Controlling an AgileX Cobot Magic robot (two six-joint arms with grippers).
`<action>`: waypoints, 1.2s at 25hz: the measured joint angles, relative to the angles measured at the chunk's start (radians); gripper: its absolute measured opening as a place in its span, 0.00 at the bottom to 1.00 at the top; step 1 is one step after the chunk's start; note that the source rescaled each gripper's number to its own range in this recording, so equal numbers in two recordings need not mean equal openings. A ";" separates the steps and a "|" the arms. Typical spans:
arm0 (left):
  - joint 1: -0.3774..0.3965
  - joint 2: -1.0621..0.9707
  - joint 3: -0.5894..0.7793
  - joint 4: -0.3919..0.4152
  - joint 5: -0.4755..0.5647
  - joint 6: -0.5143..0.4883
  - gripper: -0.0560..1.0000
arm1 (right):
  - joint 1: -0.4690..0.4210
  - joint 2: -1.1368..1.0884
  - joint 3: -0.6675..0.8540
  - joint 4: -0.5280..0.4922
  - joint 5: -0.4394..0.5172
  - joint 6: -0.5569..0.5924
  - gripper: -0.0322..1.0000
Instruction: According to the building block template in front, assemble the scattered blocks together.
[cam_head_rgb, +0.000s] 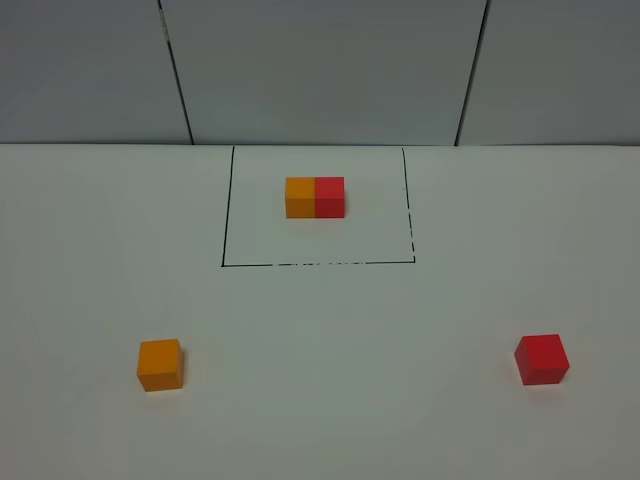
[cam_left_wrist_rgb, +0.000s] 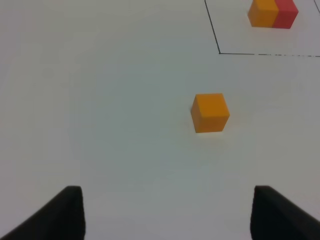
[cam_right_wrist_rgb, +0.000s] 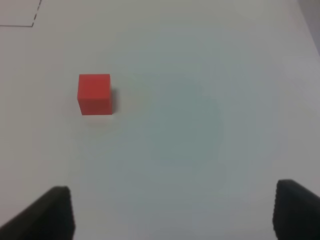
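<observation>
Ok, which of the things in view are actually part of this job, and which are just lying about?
Part of the job:
orange-red template pair, inside the black drawn rectangle
loose orange cube
loose red cube

Just there:
white table
grey wall panels
No stray items show.
</observation>
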 joint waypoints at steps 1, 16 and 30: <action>0.000 0.000 0.000 0.000 0.000 0.000 0.55 | 0.000 0.000 0.000 0.000 0.000 0.000 0.64; 0.000 0.000 0.000 0.000 0.000 0.000 0.55 | 0.000 0.000 0.000 0.000 0.000 0.000 0.64; 0.000 0.000 0.000 0.000 0.000 0.000 0.55 | 0.000 0.000 0.000 0.000 0.000 0.000 0.64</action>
